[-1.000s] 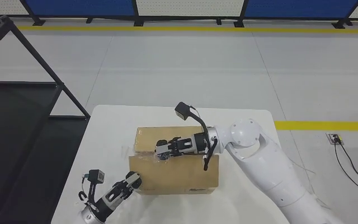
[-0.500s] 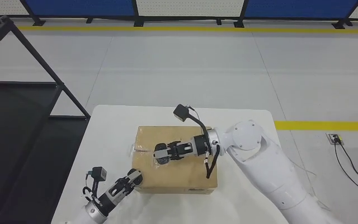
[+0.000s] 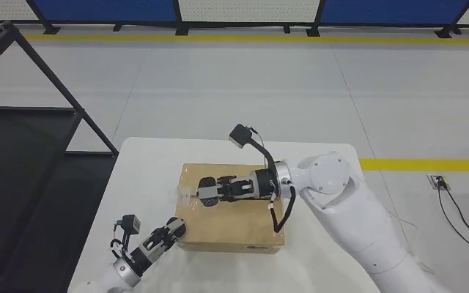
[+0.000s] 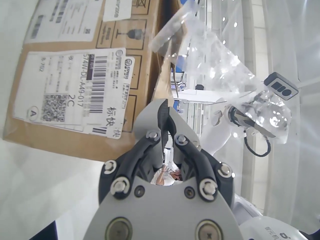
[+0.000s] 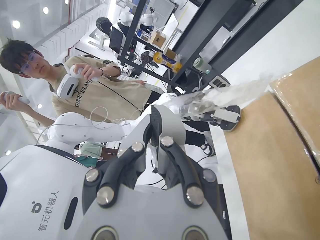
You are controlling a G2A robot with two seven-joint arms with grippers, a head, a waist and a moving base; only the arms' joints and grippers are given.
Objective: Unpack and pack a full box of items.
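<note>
One cardboard box on white table, right claw pinched clear film above it, left claw pressed together beside it, grey floor, blue panels behind

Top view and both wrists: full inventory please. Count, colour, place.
cardboard box: 1, brown, middle of the table
labels: several, white, on the box side facing the left gripper
clear plastic strip: 1, transparent, stretched from the box's top edge to the right gripper
table: 1, white, under the box
black frame: 1, black, on the floor beside the table
yellow floor lines: 2, yellow, one along the far wall, one beside the table
right gripper: 1, black and white, over the box top, shut on the clear plastic strip
left gripper: 1, black and white, at the box's near corner, shut
</note>
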